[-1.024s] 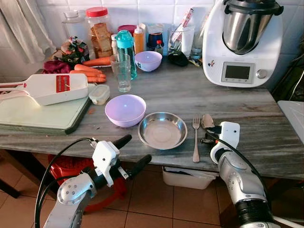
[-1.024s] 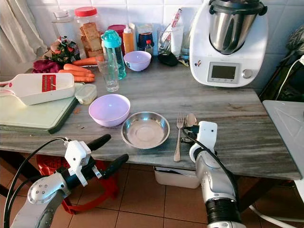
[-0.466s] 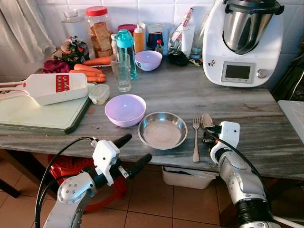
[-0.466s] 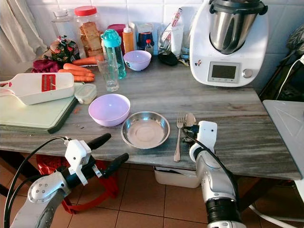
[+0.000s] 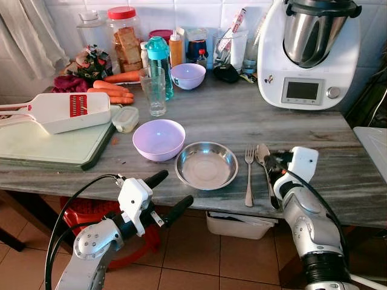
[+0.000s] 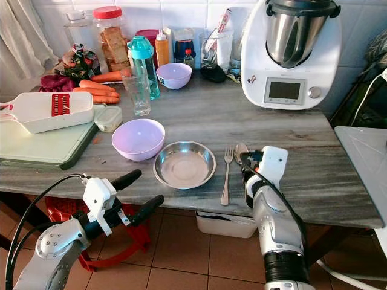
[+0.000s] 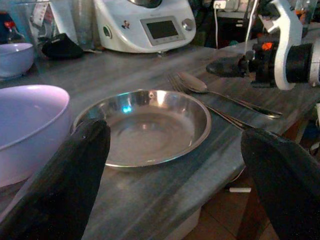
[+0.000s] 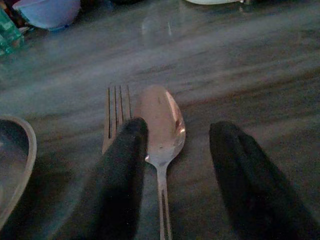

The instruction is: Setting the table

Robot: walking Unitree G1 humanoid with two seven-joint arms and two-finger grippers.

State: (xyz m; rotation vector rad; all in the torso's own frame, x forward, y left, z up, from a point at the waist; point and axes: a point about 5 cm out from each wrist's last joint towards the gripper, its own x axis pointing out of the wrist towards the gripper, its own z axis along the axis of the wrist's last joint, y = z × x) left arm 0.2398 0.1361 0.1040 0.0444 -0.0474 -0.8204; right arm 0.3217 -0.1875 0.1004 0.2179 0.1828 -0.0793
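A steel plate (image 5: 207,164) sits near the counter's front edge, with a lilac bowl (image 5: 159,139) to its left. Right of the plate a fork (image 5: 249,178) and a spoon (image 5: 266,175) lie side by side. My right gripper (image 5: 273,162) hovers low just right of the spoon's bowl. In the right wrist view its open fingers (image 8: 122,175) straddle the spoon (image 8: 159,120), which rests on the counter. My left gripper (image 5: 177,187) hangs open just in front of the counter's front edge, facing the plate (image 7: 145,125), and holds nothing.
At the back stand a white kitchen machine (image 5: 308,54), a glass (image 5: 155,90), a teal bottle (image 5: 159,63), jars and a second lilac bowl (image 5: 188,76). A cutting board (image 5: 48,145) with a white slicer (image 5: 60,112) lies on the left. Carrots (image 5: 112,90) lie behind it.
My right gripper has shifted to the right, off the spoon's handle. The spoon now lies in full view beside the fork. The left arm has stayed still.
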